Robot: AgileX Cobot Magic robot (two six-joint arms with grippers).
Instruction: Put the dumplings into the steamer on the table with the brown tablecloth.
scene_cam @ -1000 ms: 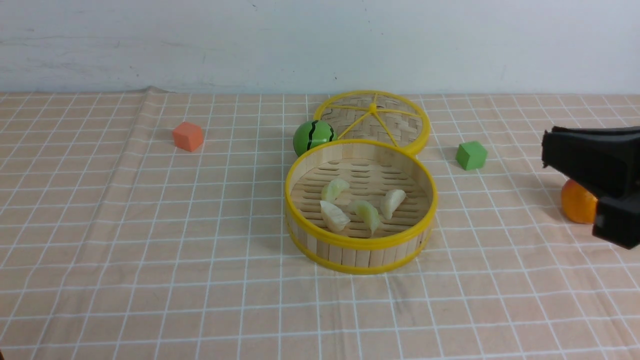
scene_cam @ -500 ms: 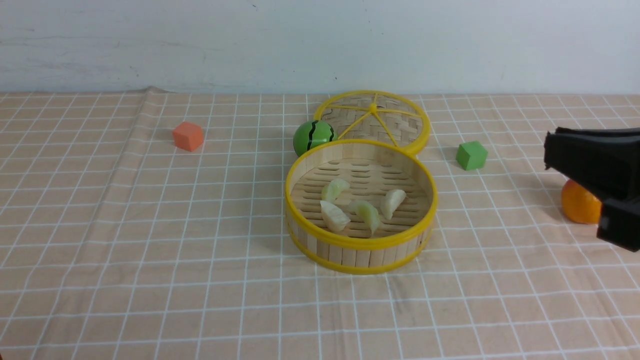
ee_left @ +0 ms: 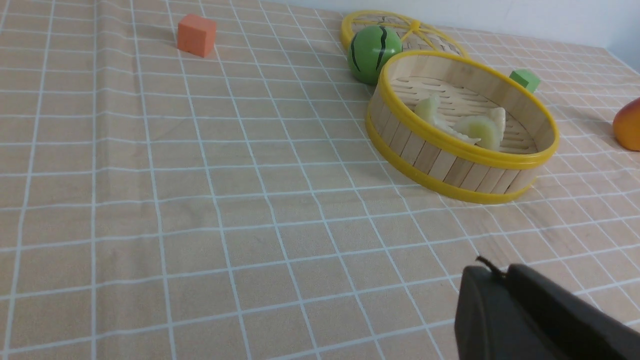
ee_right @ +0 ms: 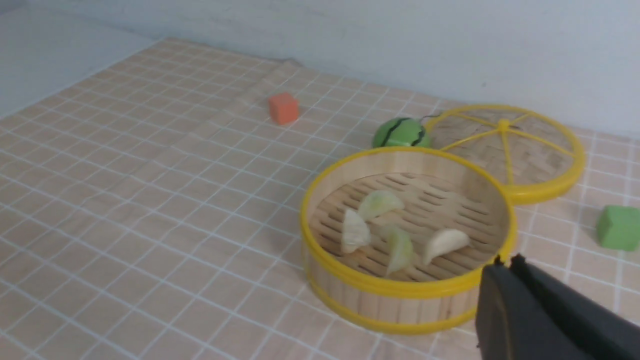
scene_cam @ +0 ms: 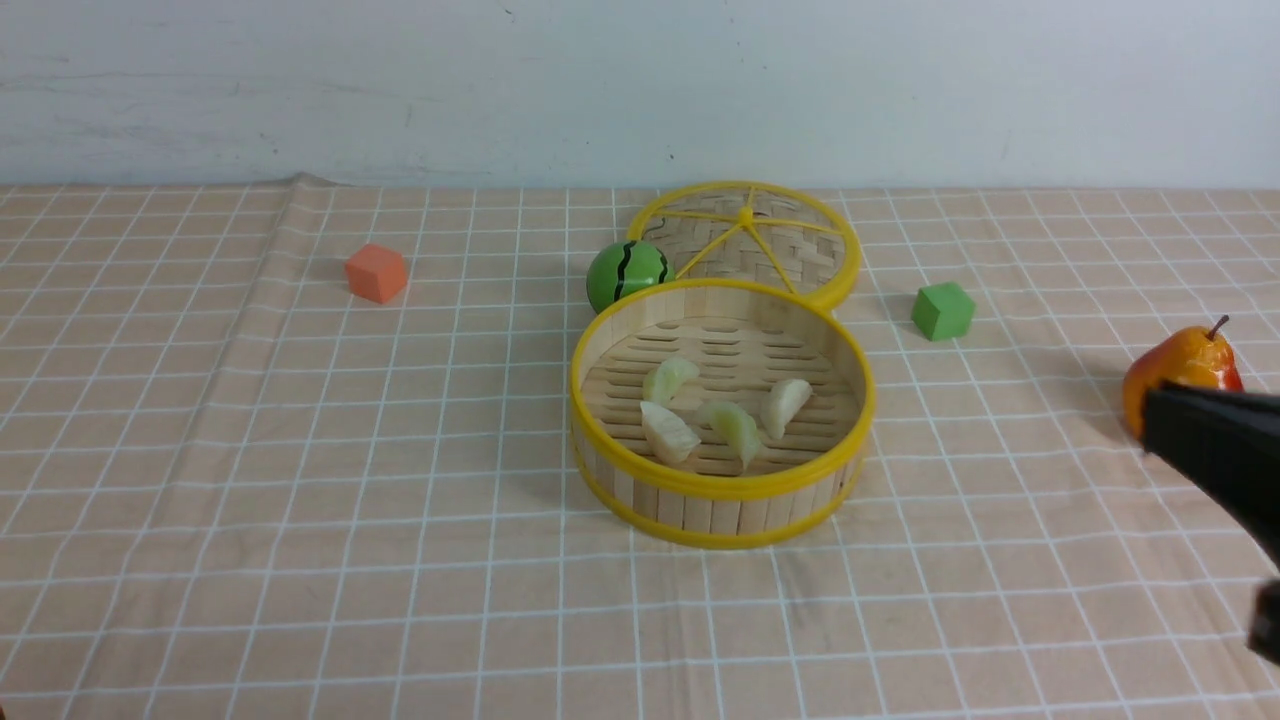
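Resting inside the round bamboo steamer [scene_cam: 722,487], all four crescent-shaped toy dumplings lie on its slatted floor, so the placing asked for looks done. The pale cream dumpling on the left [scene_cam: 668,432] and the pale cream dumpling on the right [scene_cam: 785,407] have the light green dumpling in the middle [scene_cam: 737,430] between them, while the light green dumpling at the back [scene_cam: 670,380] sits farther in. The left gripper [ee_left: 494,268] has its fingertips together with nothing between them, and so does the right gripper [ee_right: 509,265]. Both are well apart from the dumplings, and what remains is probably just getting the arms clear. The likelier trouble now is a late bump: if the right arm swung inward low over the tan gridded tablecloth [scene_cam: 600,620], it could knock the steamer's rim and slide the basket or roll its load about. It could also catch the red-and-yellow toy fruit [scene_cam: 1182,375] close by and set it rolling. A shove from the front could press the steamer into the striped green ball [scene_cam: 628,276] or the woven lid [scene_cam: 800,215] behind it, tipping the basket
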